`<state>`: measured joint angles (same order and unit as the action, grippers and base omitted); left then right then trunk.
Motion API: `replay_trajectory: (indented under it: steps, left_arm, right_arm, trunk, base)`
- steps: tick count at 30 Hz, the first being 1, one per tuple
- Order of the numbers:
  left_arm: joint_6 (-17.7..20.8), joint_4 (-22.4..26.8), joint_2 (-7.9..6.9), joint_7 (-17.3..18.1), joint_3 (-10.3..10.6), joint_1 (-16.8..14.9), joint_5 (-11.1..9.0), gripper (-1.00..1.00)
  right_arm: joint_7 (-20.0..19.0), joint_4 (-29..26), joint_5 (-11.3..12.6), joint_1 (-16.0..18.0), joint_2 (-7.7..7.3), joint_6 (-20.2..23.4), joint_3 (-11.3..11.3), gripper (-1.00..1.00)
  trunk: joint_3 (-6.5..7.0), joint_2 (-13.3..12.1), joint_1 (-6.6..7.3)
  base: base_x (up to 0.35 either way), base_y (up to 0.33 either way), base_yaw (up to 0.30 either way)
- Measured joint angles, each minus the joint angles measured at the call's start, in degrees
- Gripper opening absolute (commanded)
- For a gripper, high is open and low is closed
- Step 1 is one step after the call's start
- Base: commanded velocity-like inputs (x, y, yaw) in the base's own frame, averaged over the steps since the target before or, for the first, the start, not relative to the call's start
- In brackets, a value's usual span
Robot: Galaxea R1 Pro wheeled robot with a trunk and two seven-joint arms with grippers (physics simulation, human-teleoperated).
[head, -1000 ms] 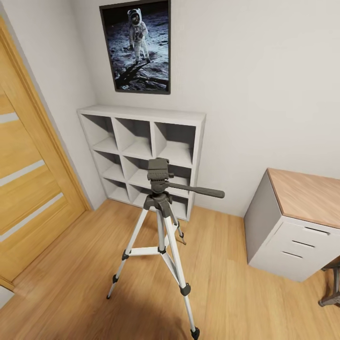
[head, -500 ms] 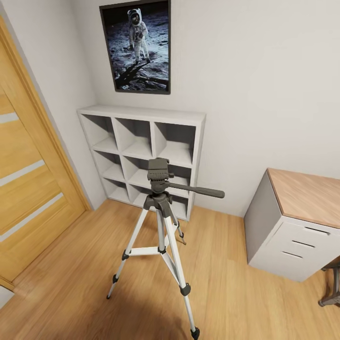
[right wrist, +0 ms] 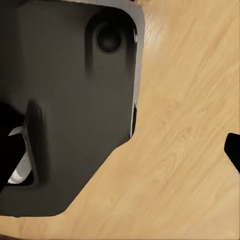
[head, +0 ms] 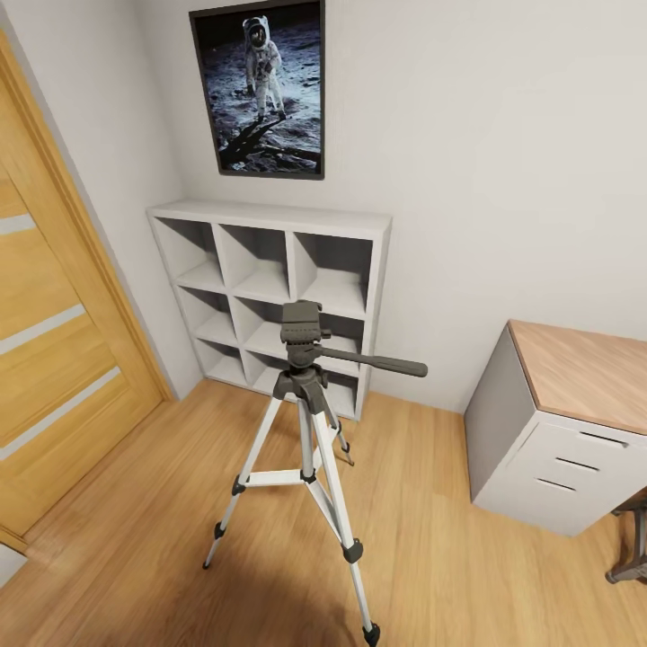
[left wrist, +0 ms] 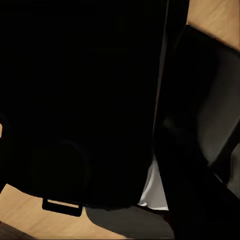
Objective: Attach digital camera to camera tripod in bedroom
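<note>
The camera tripod (head: pixel 305 431) stands on the wood floor in the middle of the head view, silver legs spread. Its dark grey head (head: pixel 300 325) is bare on top, and the pan handle (head: pixel 377 363) points right. In the left wrist view a black boxy body with a small strap lug, the digital camera (left wrist: pixel 75 100), sits right against the lens. My left gripper seems shut on it, its fingers hidden. My right gripper (right wrist: pixel 119 137) hangs open over the floor beside my dark base, with black fingertips (right wrist: pixel 233 150) at the picture's edges.
A white cube shelf (head: pixel 270 296) stands against the wall just behind the tripod, under an astronaut poster (head: pixel 261 88). An oak door (head: pixel 54 341) is at the left. At the right are a grey drawer desk (head: pixel 557 431) and a chair's edge (head: pixel 633 539).
</note>
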<state>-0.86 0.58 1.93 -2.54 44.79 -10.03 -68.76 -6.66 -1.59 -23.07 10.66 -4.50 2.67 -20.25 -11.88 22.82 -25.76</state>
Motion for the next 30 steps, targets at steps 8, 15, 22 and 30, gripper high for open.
replay_trajectory:
  steps: [8, 15, 22, 30]
  left_arm:
    - [-0.01, 0.15, 0.06, 0.79, 0.02, 2.63, 0.04, -1.00]
    - [0.00, 0.41, 0.04, 4.08, 0.32, 3.83, 0.22, -1.00]
    - [-0.01, 0.39, 0.01, 4.17, 0.09, 3.84, 0.21, -1.00]
    - [-0.01, 0.39, -0.01, 4.18, 0.10, 3.84, 0.23, -1.00]
  right_arm:
    - [-2.54, -2.58, 0.63, 2.62, 0.91, 2.52, 1.49, 1.00]
    - [-24.32, -16.86, 0.69, 4.57, 0.97, 24.82, 2.67, 1.00]
    - [-43.68, -75.42, 0.43, 21.34, 0.79, 46.02, 6.39, 1.00]
    - [-45.97, -74.80, -0.26, 20.94, 0.55, 45.50, 7.16, 1.00]
  trunk:
    - [0.00, 0.00, 0.00]
    - [0.00, -0.01, 0.01]
    - [0.00, -0.01, 0.01]
    - [0.01, -0.01, 0.00]
  base:
    - [0.000, 0.000, 0.000]
    - [0.000, 0.000, 0.000]
    - [0.000, 0.000, 0.000]
    - [0.000, 0.000, 0.000]
